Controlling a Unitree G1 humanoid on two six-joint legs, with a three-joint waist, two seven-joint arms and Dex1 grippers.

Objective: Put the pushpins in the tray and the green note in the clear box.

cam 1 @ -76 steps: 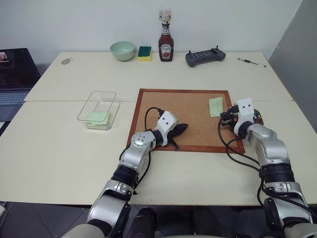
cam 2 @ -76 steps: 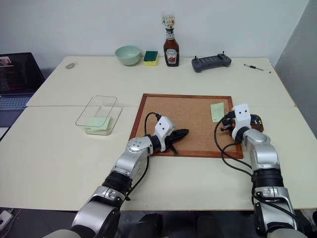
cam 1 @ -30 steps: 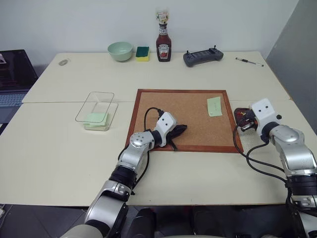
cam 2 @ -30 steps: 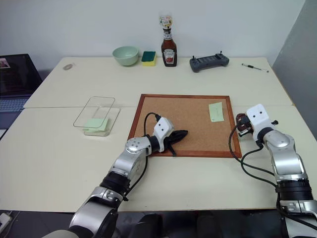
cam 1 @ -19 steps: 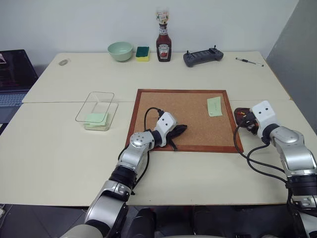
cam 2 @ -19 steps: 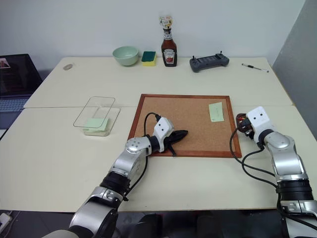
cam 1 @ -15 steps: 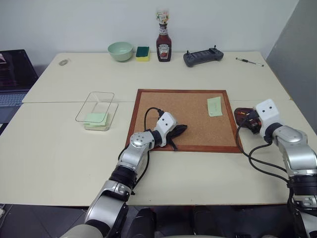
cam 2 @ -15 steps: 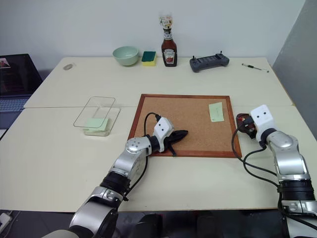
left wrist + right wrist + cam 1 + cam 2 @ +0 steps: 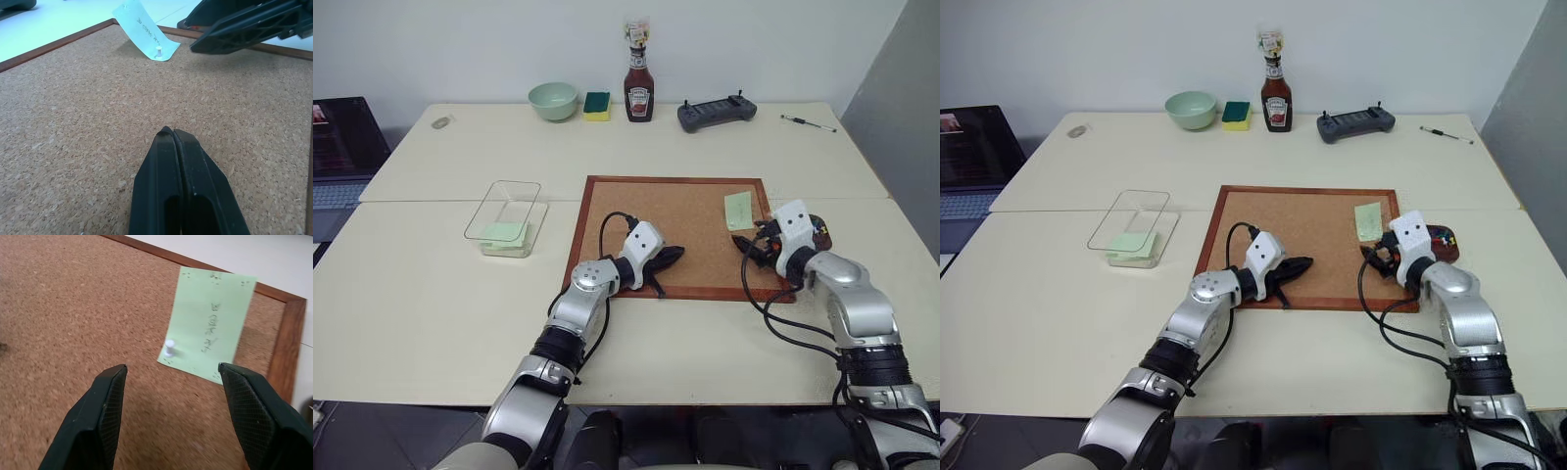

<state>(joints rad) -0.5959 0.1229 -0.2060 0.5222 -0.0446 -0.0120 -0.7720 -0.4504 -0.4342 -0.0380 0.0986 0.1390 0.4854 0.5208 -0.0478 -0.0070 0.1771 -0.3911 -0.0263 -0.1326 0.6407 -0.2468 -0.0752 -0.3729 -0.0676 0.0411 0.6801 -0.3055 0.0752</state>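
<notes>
Jaws first: seen from the head, the left gripper (image 9: 672, 254) is pressed shut with nothing between its fingers, lying over the near-left part of the single corkboard (image 9: 646, 201), while the right gripper (image 9: 751, 246) stands with its fingers spread wide over the corkboard's right edge, empty. One green note (image 9: 738, 210) sits on the corkboard near its far-right corner, just beyond the right gripper. One tray (image 9: 1442, 239) lies on the table just off the corkboard's right side, with a few coloured pushpins (image 9: 1446, 236) inside, too small to count. One clear box (image 9: 506, 211) stands well to the left of the corkboard, with pale green notes lying inside. In the left wrist view, the two closed fingers lie just above the cork, and beyond them the note carries one white pushpin (image 9: 158, 51) near its corner, with the right gripper's dark fingers (image 9: 244, 27) close beside it. In the right wrist view, the two fingers (image 9: 100, 406) stand far apart, framing the note, which bears handwriting and that same one white pin at its lower corner.
</notes>
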